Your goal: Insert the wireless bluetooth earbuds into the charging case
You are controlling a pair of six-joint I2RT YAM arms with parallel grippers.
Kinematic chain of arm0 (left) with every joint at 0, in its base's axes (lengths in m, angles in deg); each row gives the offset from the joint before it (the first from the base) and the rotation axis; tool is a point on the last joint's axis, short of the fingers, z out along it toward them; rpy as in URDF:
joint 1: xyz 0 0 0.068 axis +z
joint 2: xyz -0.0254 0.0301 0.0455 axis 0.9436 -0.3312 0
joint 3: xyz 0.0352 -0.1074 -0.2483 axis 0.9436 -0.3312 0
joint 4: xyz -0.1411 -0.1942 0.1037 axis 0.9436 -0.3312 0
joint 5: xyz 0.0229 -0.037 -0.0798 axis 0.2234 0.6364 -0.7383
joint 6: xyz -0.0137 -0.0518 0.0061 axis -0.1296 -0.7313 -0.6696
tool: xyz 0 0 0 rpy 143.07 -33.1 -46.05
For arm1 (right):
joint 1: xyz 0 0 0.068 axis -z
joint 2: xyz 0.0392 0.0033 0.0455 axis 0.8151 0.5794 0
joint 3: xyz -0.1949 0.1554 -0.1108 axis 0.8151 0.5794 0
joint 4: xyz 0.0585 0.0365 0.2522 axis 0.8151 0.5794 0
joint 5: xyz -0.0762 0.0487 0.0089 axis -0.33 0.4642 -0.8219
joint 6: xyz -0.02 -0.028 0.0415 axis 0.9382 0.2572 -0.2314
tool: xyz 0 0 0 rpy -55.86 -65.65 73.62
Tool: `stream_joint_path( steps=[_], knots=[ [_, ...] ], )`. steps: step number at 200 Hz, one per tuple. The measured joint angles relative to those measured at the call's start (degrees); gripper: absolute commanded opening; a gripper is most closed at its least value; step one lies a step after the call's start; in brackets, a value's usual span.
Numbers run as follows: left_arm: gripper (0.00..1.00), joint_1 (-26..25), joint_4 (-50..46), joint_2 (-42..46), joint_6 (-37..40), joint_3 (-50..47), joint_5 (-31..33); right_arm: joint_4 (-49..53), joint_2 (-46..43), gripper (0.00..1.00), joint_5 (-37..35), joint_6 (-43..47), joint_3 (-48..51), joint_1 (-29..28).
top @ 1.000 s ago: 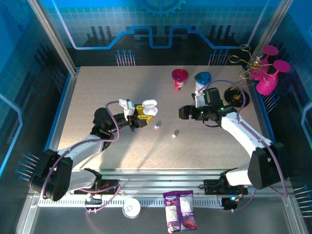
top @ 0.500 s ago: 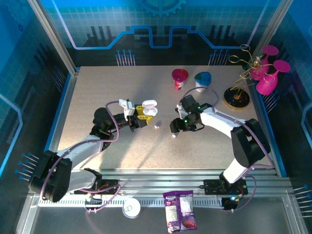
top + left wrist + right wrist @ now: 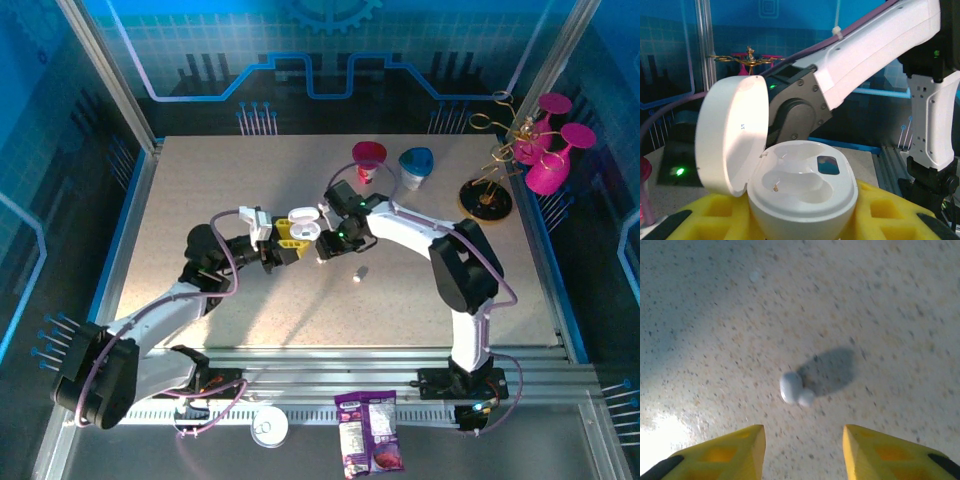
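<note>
L gripper (image 3: pixel 288 238) is near the middle of the table (image 3: pixel 200 180), its yellow jaws pressed on both sides of the white charging case (image 3: pixel 802 192), which sits up w/ its lid (image 3: pixel 730 135) flipped open toward the back. R gripper (image 3: pixel 802 450) hangs low over the table right beside the case, pointing down w/ jaws partly open, and one small white earbud (image 3: pixel 792 389) lies on the table just past its yellow tips, not touching them. A 2nd earbud (image 3: pixel 358 273) lies by itself a bit nearer the arm bases, apart from both grippers.
</note>
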Motion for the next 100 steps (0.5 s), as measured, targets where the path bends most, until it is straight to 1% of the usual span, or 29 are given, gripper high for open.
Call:
stream_joint_path(
  steps=[9, 45, 58, 90, 100],
  knots=[
    [0.26, 0.0, -0.5, 0.6, 0.2, 0.0, 0.0, 1.2, 1.6, 0.38, -0.8, 1.2, -2.2, -0.7],
    [0.26, 0.0, -1.9, 1.7, 1.3, -0.4, 0.0, 6.1, 7.6, 0.35, -4.8, 4.3, -9.3, -2.9],
    [0.26, 0.0, -2.2, 1.7, 1.3, -0.5, 0.0, 7.7, 9.4, 0.33, -6.0, 5.2, -11.0, -3.5],
    [0.26, 0.0, -2.6, 1.7, 1.5, -0.6, 0.0, 10.6, 11.9, 0.31, -7.9, 6.4, -13.5, -4.5],
    [0.26, 0.0, -2.6, 1.7, 1.5, -0.6, 0.0, 11.1, 12.3, 0.29, -8.1, 6.6, -13.9, -4.8]
  ],
)
